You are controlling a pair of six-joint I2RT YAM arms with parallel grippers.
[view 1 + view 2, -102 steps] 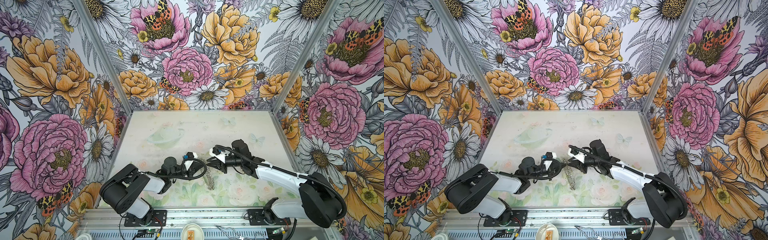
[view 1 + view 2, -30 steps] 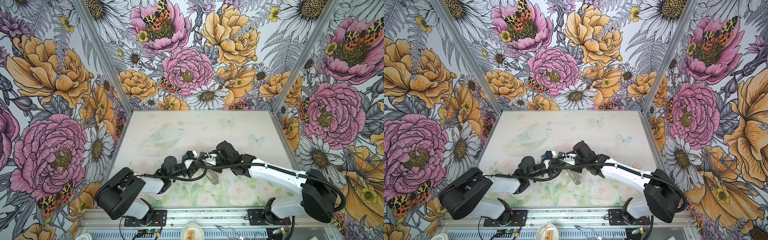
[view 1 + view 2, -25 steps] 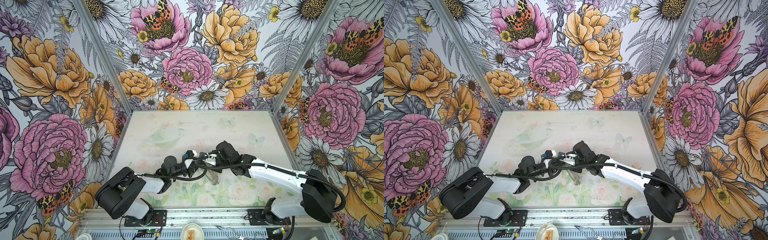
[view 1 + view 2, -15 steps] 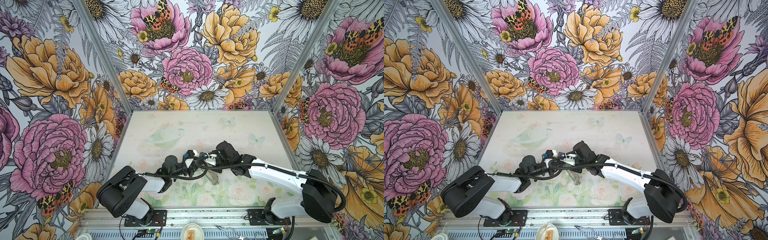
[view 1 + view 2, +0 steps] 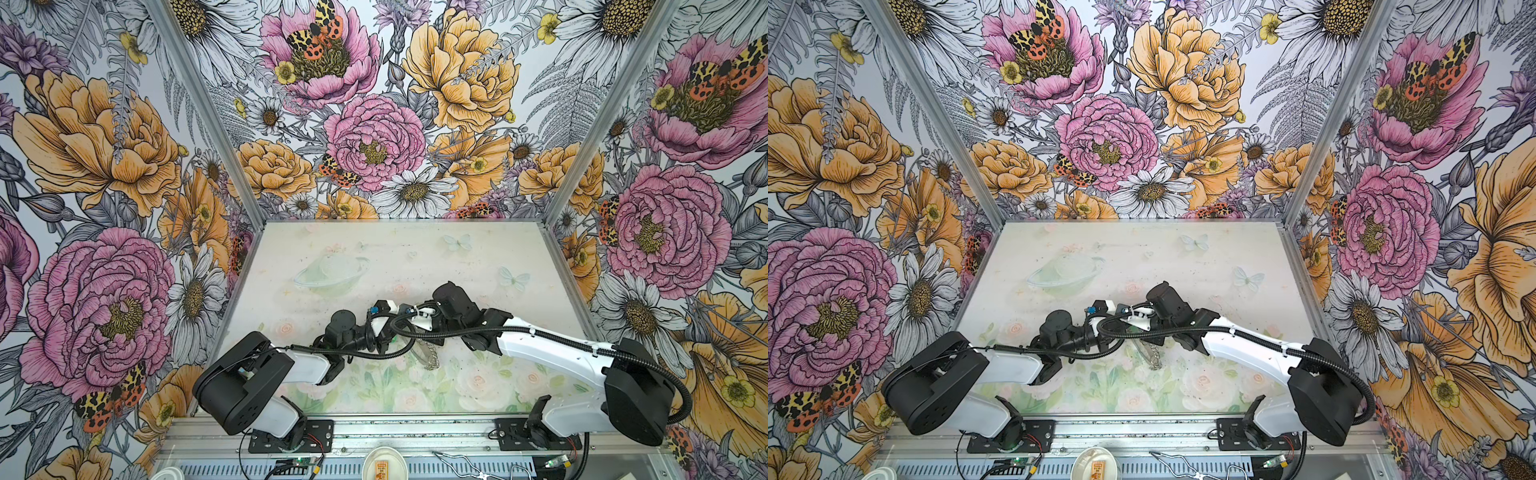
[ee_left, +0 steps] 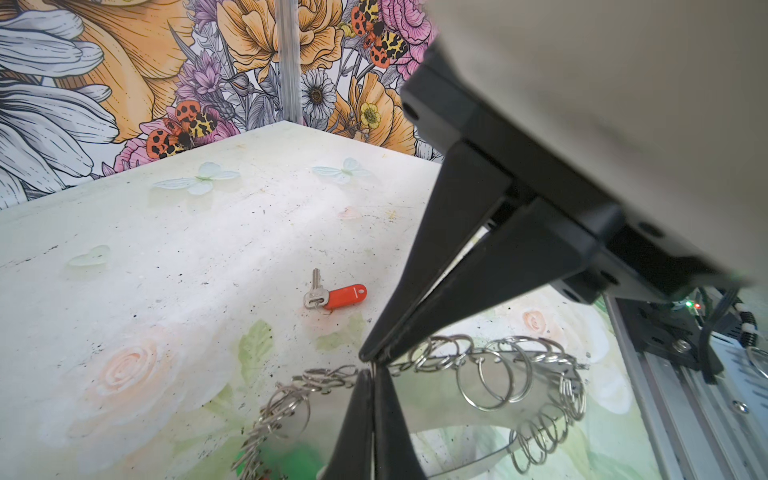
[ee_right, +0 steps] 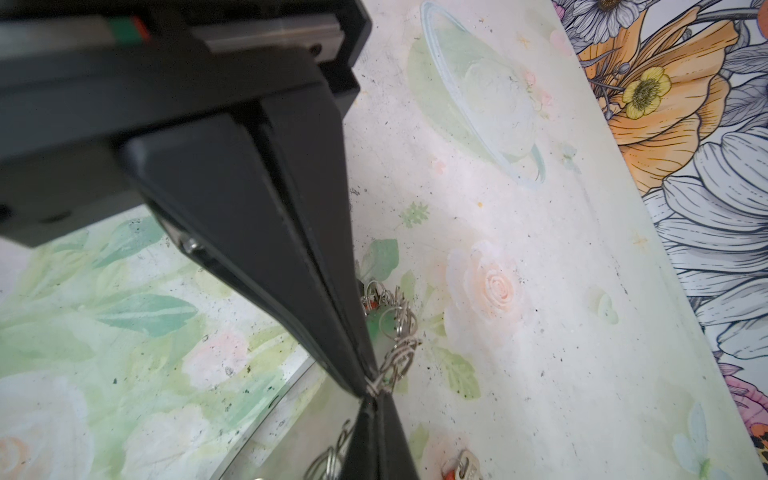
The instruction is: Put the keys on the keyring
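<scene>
In both top views the left arm and right arm meet low in the middle of the worktop. The keyring hangs tilted just below that meeting, and black cables cross over it, hiding the tips from above. In the left wrist view the left claw rises from the bottom edge, pinched shut on the keyring's fringe of split rings. The right claw, reaching in from the upper right, is closed on the same stretch, tips almost touching. With both grips crowded onto thin wire, a small pull either way could likely slip a ring free and let the keyring swing or drop. A key with a red tag lies alone at mid-frame, well apart from the ring, and neither claw is free to fetch it. A green blur at the bottom may be another key head. The right wrist view shows the same pinch low at centre and a key with an orange-red head at the bottom edge, perhaps the same one.
</scene>
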